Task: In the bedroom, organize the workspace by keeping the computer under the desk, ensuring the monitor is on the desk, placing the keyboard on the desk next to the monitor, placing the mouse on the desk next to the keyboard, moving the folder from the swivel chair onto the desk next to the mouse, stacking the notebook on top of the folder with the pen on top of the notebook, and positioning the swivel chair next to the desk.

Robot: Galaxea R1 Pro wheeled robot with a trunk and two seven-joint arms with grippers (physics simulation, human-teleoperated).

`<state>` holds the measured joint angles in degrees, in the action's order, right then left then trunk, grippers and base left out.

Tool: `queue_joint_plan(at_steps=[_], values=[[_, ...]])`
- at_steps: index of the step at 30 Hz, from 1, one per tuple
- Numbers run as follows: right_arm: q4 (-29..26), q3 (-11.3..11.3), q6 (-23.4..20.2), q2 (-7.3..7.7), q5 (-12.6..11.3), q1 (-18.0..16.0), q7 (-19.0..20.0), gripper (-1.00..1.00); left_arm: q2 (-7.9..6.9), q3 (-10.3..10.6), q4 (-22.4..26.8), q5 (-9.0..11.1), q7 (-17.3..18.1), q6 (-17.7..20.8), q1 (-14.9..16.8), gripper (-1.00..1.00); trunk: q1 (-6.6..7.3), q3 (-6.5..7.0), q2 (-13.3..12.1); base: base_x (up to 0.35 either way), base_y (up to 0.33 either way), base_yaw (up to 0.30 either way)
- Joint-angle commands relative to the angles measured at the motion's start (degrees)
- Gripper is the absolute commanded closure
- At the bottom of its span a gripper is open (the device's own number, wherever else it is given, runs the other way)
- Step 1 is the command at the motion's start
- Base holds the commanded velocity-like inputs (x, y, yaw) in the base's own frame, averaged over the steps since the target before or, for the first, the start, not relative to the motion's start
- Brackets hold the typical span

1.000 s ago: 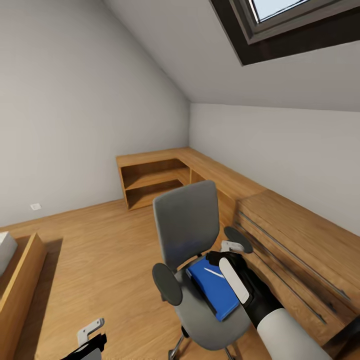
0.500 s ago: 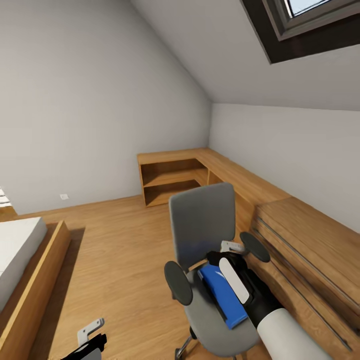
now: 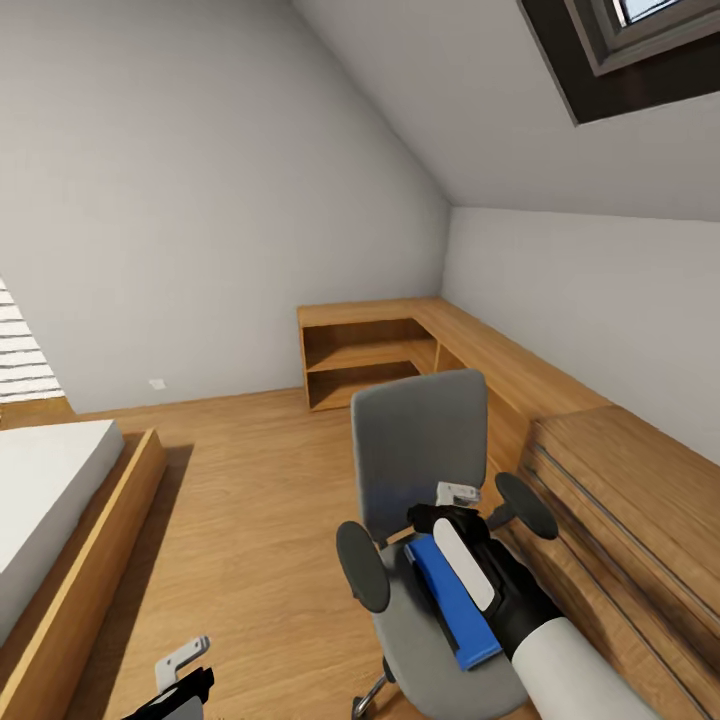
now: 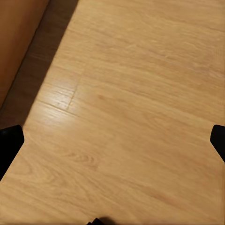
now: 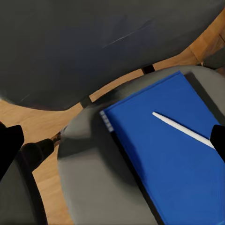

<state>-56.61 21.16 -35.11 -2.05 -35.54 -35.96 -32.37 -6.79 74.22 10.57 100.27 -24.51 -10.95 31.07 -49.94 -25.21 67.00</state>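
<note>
The head view looks into an attic bedroom with sloped grey walls, a skylight (image 3: 640, 50) at the upper right and a light wood floor (image 3: 240, 500). A grey chair (image 3: 420, 470) stands near the middle, its backrest upright and its dark armrests on either side of the seat, close beside a long low wooden unit (image 3: 600, 470) that runs along the right wall and turns the corner into open shelves (image 3: 365, 360). A blue folder (image 3: 455, 605) lies flat on the seat, partly covered by the right arm. The right gripper (image 3: 450, 515) hangs just above the seat, over the folder's far end near the backrest. In the right wrist view the folder (image 5: 168, 159) rests on the grey seat with a thin white pen (image 5: 183, 130) lying on top of it; the two dark fingertips (image 5: 9, 145) sit at opposite edges of that picture, so the jaws are spread wide and hold nothing. The left gripper (image 3: 185, 675) is low at the bottom left of the head view; in the left wrist view its fingertips (image 4: 10, 145) also stand far apart over bare floor (image 4: 122, 108), jaws spread and empty. A low wooden-framed bed (image 3: 60, 520) with a white mattress sits at the left.
</note>
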Motion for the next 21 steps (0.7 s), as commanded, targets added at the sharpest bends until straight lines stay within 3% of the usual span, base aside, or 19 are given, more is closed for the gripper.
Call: queue_joint_plan(at_steps=[1,16,21], values=[[-0.07,0.28,-0.05,0.03,-0.59,-0.04,-0.59,-1.0,-0.07,0.49,0.21,0.54,-0.37,-0.3,0.04,-1.0,0.0,-0.07,0.04,0.0,-0.018,0.082],[-0.08,0.54,-0.12,0.03,-0.62,-0.03,-0.59,-1.0,-0.19,0.4,0.23,0.54,-0.37,-0.3,0.04,-1.0,0.0,-0.07,0.04,0.0,-0.003,0.233],[-0.03,0.61,-0.22,0.06,-0.63,-0.03,-0.59,-1.0,-0.16,0.4,0.21,0.54,-0.37,-0.3,0.04,-1.0,0.0,-0.07,0.04,0.0,-0.156,0.269]])
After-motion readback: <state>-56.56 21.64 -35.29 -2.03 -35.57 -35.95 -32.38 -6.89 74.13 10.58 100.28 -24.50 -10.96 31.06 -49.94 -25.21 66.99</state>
